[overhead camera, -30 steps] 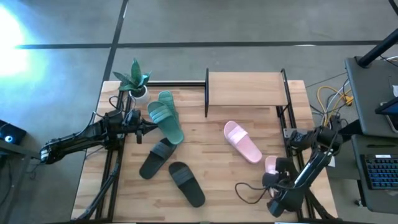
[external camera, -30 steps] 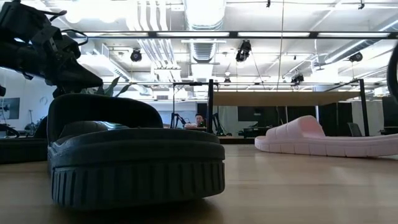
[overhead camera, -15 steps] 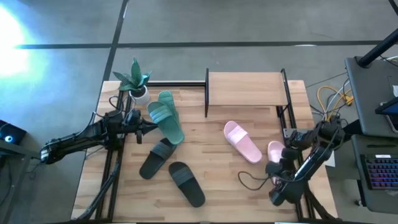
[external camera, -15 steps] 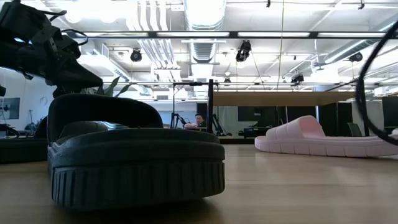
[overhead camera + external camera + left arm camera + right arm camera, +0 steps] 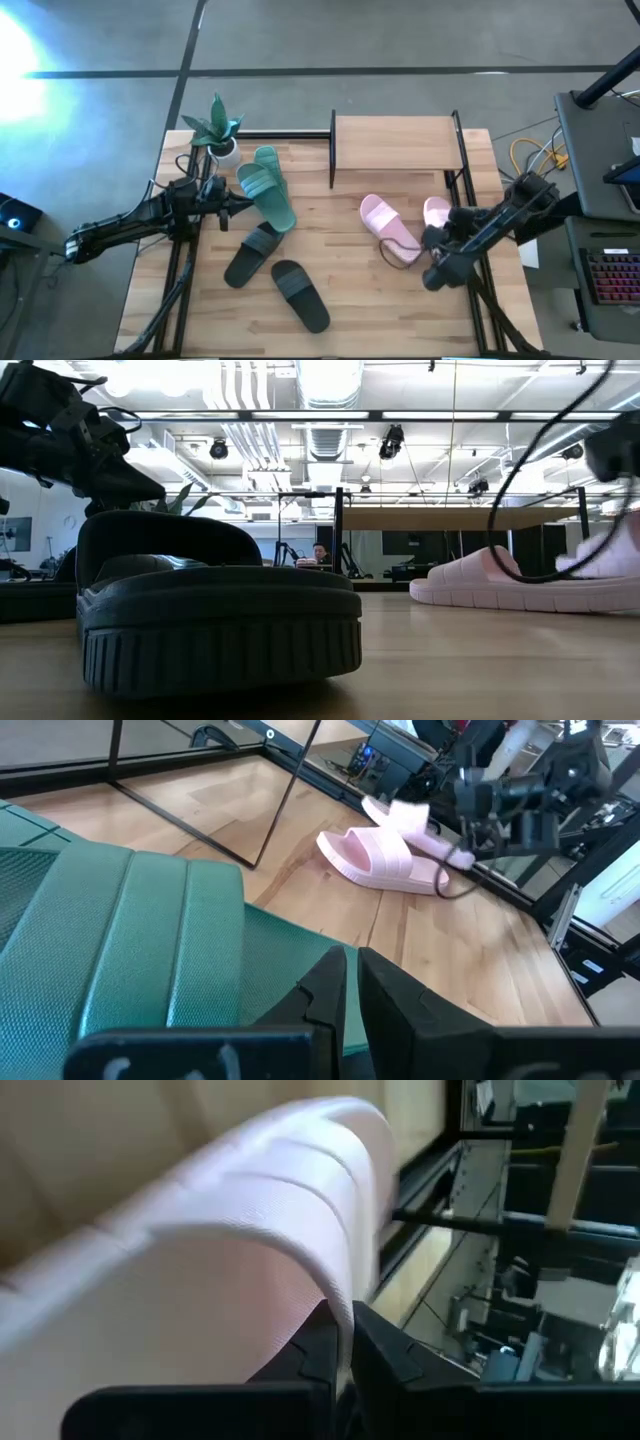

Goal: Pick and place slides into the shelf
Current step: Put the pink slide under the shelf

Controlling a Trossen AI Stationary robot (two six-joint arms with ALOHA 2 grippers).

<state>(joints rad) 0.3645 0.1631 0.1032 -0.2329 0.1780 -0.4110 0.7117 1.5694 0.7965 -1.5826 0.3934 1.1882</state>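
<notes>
A pale pink slide [image 5: 437, 212] hangs near the table's right edge, with my right gripper [image 5: 437, 237] shut on it; the low view shows it raised [image 5: 612, 555]. Its mate [image 5: 388, 228] lies sole-down in front of the shelf [image 5: 397, 142]. Two teal-green slides [image 5: 262, 172] overlap at the left, and my left gripper [image 5: 243, 206] is shut at the nearer one [image 5: 281, 212]. Two black slides [image 5: 253, 252] [image 5: 300, 295] lie near the front. My left gripper comes level from the table's left at the side of the nearer teal slide's footbed [image 5: 285, 955], beside its ribbed strap. Its own fingers hide the place of contact. My right gripper pinches the edge of the pink slide's strap [image 5: 335, 1270] between its two fingers [image 5: 312, 1348]. The slide is lifted clear of the table.
A potted plant [image 5: 215, 128] stands at the far left corner. A black cable [image 5: 400, 250] loops from the right arm over the table beside the lying pink slide. Bare wood lies between the black slides and the right arm.
My right gripper has gone from the near right corner toward the table's far edge with the pink slide, which has come up off the table and now hangs beside its mate. The cable loop has swung along with the arm.
</notes>
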